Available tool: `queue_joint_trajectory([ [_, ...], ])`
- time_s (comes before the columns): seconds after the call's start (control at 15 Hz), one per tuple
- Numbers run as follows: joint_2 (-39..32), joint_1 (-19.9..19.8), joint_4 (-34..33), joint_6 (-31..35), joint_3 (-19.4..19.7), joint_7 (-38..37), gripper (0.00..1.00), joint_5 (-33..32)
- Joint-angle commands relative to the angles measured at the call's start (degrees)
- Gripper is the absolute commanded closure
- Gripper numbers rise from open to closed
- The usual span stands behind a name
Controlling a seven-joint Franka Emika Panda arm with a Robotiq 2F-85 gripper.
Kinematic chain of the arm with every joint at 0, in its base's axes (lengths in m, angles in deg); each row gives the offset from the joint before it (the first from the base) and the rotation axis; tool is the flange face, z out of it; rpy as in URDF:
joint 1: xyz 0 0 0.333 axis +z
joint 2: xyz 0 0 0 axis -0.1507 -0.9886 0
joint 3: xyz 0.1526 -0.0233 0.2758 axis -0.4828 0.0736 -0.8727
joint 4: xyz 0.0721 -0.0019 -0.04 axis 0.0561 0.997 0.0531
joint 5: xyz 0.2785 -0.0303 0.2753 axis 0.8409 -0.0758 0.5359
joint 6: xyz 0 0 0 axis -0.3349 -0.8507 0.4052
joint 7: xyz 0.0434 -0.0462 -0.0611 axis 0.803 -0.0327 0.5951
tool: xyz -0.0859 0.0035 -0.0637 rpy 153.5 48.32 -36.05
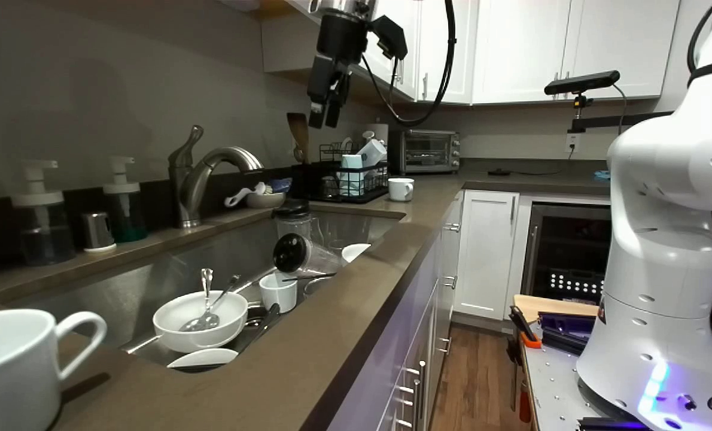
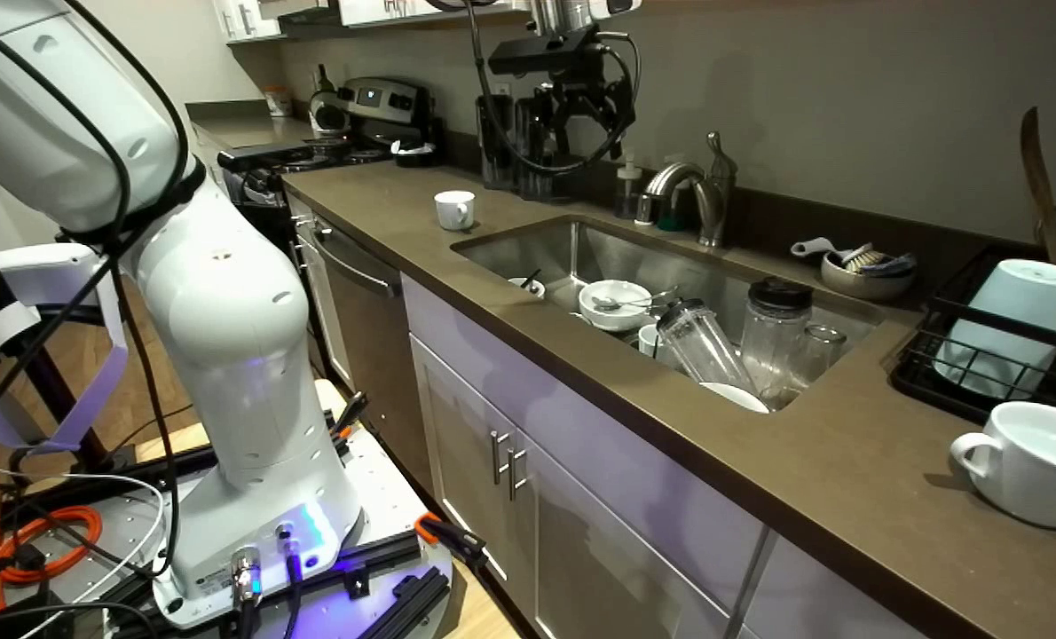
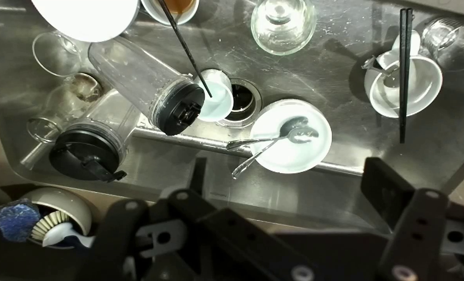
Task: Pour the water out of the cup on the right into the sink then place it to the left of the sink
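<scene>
Hanging above the sink, your gripper has its jaws spread wide apart and empty in the wrist view. Your cup, a glossy white mug with what looks like clear liquid inside, stands upright on the countertop just beside the black dish rack, at the opposite end of the sink from a second white mug, also upright. For writing, you have a faint stamp on the sink's steel wall, a lit display on the stove and small print on your arm's base, all too small to read.
</scene>
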State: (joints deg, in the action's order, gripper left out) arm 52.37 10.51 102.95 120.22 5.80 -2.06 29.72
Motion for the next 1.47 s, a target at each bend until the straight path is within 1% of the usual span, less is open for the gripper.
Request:
queue_joint_trajectory([
  [0.0,-0.02,0.07,-0.10,-0.11,0.05,-0.04,0.00,-0.04],
  [0.2,-0.02,0.07,-0.10,-0.11,0.05,-0.04,0.00,-0.04],
  [0.47,-0.67,-2.60,-1.02,-0.42,1.28,-2.59,0.00,-1.44],
  [0.8,-0.89,-7.96,-0.91,-0.24,3.61,-6.57,0.00,-5.25],
  [1.0,-1.90,-12.10,-1.17,-1.32,4.17,-11.84,0.00,-10.58],
  [1.4,-5.75,-18.04,-2.78,-4.93,6.31,-22.31,0.00,-16.19],
])
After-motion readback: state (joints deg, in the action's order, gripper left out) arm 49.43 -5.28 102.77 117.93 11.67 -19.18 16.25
